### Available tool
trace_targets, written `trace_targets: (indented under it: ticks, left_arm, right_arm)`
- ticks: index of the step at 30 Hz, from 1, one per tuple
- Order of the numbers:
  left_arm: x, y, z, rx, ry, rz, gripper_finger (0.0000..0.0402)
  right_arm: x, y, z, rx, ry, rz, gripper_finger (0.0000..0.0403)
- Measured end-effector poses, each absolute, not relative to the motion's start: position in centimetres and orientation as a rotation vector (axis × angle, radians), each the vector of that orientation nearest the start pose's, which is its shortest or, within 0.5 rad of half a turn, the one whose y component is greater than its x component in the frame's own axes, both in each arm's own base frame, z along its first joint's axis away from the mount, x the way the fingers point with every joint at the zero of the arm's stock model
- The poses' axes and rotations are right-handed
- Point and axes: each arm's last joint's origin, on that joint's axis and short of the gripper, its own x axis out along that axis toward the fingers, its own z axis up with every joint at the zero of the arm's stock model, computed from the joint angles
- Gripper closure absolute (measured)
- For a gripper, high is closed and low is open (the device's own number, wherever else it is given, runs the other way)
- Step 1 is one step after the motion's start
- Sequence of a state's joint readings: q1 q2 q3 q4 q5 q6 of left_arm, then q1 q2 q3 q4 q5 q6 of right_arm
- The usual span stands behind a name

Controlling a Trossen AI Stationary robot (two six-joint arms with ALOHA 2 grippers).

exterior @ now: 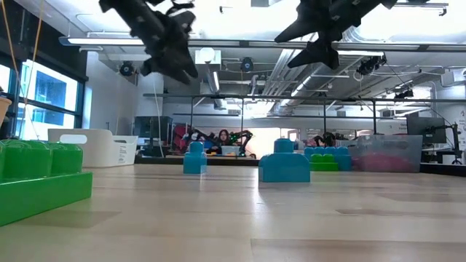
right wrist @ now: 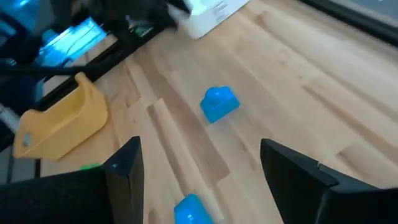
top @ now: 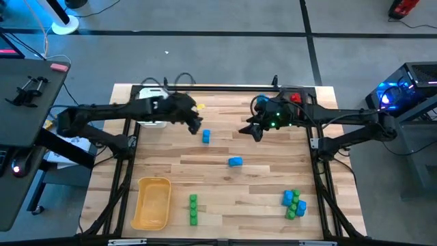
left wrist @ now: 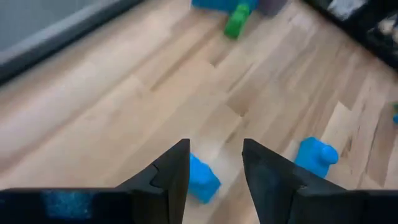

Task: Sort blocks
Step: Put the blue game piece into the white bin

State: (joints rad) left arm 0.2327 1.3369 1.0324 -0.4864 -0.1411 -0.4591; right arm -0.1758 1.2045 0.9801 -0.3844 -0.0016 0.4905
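The left gripper (top: pixel 196 123) hangs with its fingers parted well above a blue block (top: pixel 206 137) at the table's far middle. The right gripper (top: pixel 250 130) hovers partly open to its right, and a second blue block (top: pixel 235 162) lies nearer, between both.

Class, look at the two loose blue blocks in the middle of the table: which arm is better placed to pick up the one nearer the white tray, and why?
Probably the left. The left gripper hangs open well above that blue block, which shows between its fingers in the left wrist view. The right gripper, also open, is farther off.
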Motion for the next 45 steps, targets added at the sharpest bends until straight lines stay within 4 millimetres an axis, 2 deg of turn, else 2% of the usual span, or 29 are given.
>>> trace_targets:
  ticks: [5, 7, 12, 18, 35, 45]
  left_arm:
    - [30.8, 6.1, 25.6, -0.569, 0.809, 0.570, 0.0270]
    - [31.7, 5.9, 24.6, -0.595, 0.868, 0.601, 0.0270]
    - [32.3, 5.3, 21.5, -0.662, 1.013, 0.706, 0.0270]
    - [32.9, 5.1, 19.4, -0.655, 1.090, 0.718, 0.0271]
    - [32.9, 6.2, 19.2, -0.762, 1.082, 0.720, 0.0266]
    - [32.9, 6.3, 19.2, -0.722, 1.090, 0.702, 0.0187]
  right_arm:
    - [24.8, -5.4, 30.0, 0.531, 0.547, -0.371, 0.0178]
    - [24.6, -5.7, 29.9, 0.535, 0.563, -0.386, 0.0178]
    - [24.2, -5.9, 29.5, 0.540, 0.614, -0.412, 0.0178]
    - [24.1, -5.9, 29.4, 0.513, 0.632, -0.405, 0.0178]
    - [24.1, -6.0, 29.4, 0.483, 0.629, -0.432, 0.0178]
    - [24.1, -6.0, 29.4, 0.486, 0.628, -0.433, 0.0178]
